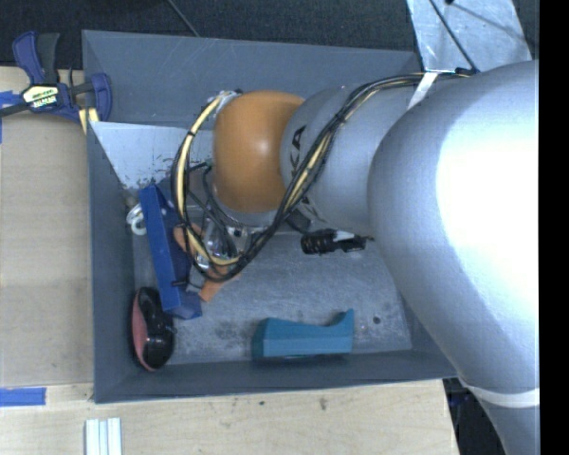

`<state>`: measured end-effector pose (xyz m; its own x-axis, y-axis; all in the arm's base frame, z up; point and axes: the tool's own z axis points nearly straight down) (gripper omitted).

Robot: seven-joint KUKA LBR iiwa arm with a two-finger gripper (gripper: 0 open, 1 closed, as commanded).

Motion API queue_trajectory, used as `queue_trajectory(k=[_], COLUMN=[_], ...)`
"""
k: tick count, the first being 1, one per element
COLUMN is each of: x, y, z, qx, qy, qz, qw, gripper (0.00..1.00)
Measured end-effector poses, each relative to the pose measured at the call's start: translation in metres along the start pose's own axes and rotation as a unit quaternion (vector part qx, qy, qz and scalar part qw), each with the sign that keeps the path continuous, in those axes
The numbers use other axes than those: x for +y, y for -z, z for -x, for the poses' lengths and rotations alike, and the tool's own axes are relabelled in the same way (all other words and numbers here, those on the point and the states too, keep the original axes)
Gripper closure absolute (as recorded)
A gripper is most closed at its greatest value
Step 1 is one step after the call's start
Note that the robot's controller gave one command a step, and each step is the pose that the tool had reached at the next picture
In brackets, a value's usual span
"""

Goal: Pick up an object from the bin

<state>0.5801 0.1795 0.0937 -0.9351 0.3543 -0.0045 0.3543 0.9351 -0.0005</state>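
Note:
My gripper is low in the left part of the bin, mostly hidden under the arm's wrist. It is right beside a long blue bar-shaped tool that lies lengthwise by the left wall, with orange pieces showing next to it. Whether the gripper touches the tool is hidden. A black and red rounded thing lies in the front left corner, just below the tool's end. A small white ring-like thing sits at the tool's far end.
A teal blue wedge-shaped block lies along the front wall, to the right of the gripper. The arm and its orange wrist cover, with cables, hang over the middle and right of the bin.

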Motion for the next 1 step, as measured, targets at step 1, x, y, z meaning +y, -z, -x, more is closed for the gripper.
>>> queue_trajectory(k=[1], x=[-0.0213], y=[-0.0215], z=[0.0161], qx=[0.0025], qy=[-0.113], qz=[0.001], qw=[0.9936], gripper=[1.0])
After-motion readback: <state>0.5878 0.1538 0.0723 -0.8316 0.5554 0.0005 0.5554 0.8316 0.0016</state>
